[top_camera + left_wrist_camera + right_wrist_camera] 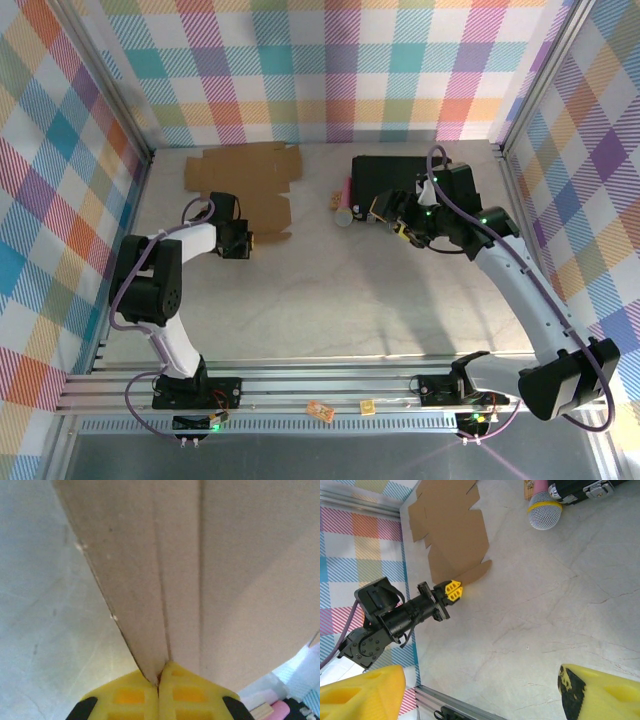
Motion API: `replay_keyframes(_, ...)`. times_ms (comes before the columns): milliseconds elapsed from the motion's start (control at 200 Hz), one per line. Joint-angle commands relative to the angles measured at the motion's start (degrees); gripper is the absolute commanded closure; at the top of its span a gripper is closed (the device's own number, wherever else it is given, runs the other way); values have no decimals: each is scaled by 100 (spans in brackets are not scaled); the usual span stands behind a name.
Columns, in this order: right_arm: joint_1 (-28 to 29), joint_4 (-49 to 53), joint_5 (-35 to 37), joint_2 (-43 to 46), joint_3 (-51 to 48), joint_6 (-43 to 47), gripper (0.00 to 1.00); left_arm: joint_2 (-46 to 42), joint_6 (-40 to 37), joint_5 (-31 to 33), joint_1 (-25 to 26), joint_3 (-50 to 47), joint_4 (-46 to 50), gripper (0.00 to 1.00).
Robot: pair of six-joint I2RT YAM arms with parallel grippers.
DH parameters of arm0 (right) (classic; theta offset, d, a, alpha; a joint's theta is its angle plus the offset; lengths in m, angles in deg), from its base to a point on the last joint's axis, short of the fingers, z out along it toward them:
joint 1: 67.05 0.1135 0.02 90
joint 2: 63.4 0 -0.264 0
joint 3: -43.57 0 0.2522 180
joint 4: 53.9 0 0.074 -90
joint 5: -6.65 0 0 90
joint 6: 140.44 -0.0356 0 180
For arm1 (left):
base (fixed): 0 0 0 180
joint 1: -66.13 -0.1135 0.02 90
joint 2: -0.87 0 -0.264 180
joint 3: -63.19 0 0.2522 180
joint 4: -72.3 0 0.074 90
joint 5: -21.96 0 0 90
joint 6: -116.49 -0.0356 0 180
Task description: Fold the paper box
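Observation:
The paper box (pixel 250 180) lies as a flat brown cardboard sheet at the back left of the table. My left gripper (pixel 248 240) is at the sheet's near edge. In the left wrist view its yellow fingertips (pixel 175 690) are pressed together with the cardboard edge (pixel 150 605) pinched between them; the left gripper (pixel 159 677) is shut on it. The right wrist view shows the paper box (pixel 455 535) with the left gripper (pixel 452 591) at its lower corner. My right gripper (pixel 385 212) hovers at the back right, and the right gripper (pixel 480 700) stands open, holding nothing.
A black case (pixel 400 175) sits at the back right, behind my right gripper. A microphone (pixel 345 208) with a silver mesh head (pixel 544 512) lies beside it. Checkered walls enclose three sides, and an aluminium rail (pixel 330 385) runs along the near edge.

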Motion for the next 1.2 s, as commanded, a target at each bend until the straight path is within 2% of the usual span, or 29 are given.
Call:
replay_keyframes(0,-2,49,-73,-99,33,64,20,-39,-65,84,-38,225,-24,100)
replay_keyframes(90,-8,199,33,-192,122,11,19,-457,-249,142,12,251,430,100)
replay_keyframes(180,-12,361,81,-376,222,13,17,-1001,-562,197,88,249,1310,100)
replay_keyframes(395,-10,289,-217,-1191,501,87,16,-2569,-656,-122,278,-614,2108,100)
replay_keyframes(530,20,-65,-497,-2053,781,106,18,-3569,-484,-264,468,-1054,2649,100)
replay_keyframes(695,252,-534,-1005,-3581,1530,-54,20,-4635,-264,-291,531,-1296,3288,100)
replay_keyframes(750,327,-732,-1254,-4080,1805,-216,26,-4806,-243,-345,537,-1294,3469,100)
replay_keyframes(855,509,-954,-1334,-4686,2294,-374,27,-5029,-296,-387,541,-1204,3811,100)
replay_keyframes(1195,910,-1325,-1391,-5404,2515,-727,29,-5428,-258,-538,541,-1068,4200,100)
